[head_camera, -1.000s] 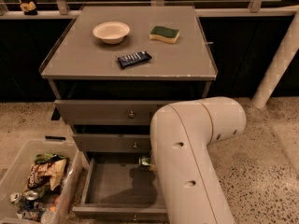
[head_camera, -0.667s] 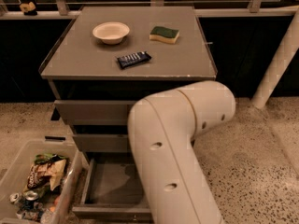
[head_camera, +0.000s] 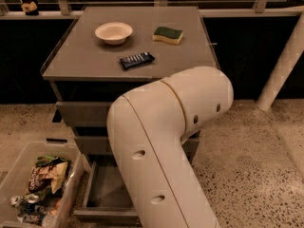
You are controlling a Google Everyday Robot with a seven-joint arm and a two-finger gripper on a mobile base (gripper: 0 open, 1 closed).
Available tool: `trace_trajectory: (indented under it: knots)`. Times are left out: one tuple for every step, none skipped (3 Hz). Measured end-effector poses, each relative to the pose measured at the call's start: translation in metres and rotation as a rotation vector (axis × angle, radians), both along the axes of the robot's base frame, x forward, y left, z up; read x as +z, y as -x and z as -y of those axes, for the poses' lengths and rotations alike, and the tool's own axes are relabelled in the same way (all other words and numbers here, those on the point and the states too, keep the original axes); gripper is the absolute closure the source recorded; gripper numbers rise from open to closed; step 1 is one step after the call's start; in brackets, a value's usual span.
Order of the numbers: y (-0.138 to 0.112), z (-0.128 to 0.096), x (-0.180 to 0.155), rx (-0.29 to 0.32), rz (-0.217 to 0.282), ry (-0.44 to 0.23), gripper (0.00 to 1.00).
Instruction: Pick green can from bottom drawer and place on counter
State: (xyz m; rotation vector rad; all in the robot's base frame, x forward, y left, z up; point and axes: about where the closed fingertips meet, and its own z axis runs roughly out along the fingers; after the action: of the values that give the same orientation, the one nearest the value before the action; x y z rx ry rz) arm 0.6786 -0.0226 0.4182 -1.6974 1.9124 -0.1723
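Note:
The grey counter (head_camera: 85,58) stands ahead. On it are a white bowl (head_camera: 113,33), a green-and-yellow sponge (head_camera: 167,34) and a dark blue snack bar wrapper (head_camera: 137,60). The bottom drawer (head_camera: 102,189) is pulled open below it, and only the left part of its dark floor shows. My white arm (head_camera: 161,141) fills the middle and covers the rest of the drawer. My gripper is hidden behind the arm. The green can is hidden from view.
A clear plastic bin (head_camera: 33,189) with snack bags and cans stands on the floor at the lower left, next to the drawer. A white post (head_camera: 280,65) leans at the right. Speckled floor spreads to the right.
My arm has swung left across the view and now covers more of the open bottom drawer. The things on the counter have not moved.

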Motion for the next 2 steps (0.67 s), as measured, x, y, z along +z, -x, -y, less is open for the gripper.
trace_trajectory:
  knots:
    - [0.011,0.009,-0.003,-0.048,-0.056,0.006,1.0]
    - [0.037,0.02,0.006,-0.153,-0.111,-0.016,1.0]
